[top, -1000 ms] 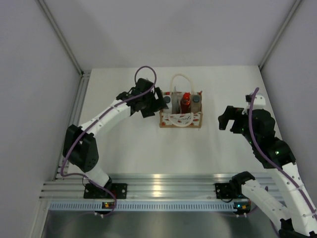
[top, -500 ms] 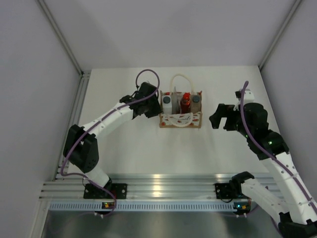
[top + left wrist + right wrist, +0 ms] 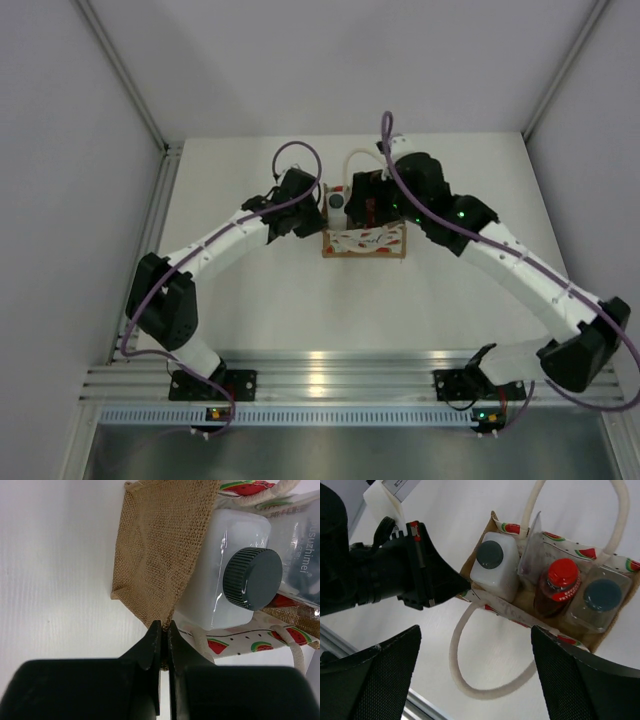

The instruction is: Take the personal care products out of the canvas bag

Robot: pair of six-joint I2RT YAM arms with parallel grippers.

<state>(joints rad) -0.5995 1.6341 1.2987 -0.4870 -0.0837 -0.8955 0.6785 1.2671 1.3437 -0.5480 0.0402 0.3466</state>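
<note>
Left wrist: pinching bag (image 3: 155,555) cloth with left gripper (image 3: 162,630) closed tight; hovering right gripper (image 3: 475,630) wide open, empty, above bottles (image 3: 560,587); possibly risking cloth slipping, bag lifting along.

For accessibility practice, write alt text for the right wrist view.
A white bottle, red bottle and pale grey bottle stand upright in a canvas bag. The left gripper pinches its left corner; the right gripper hangs open above.
</note>
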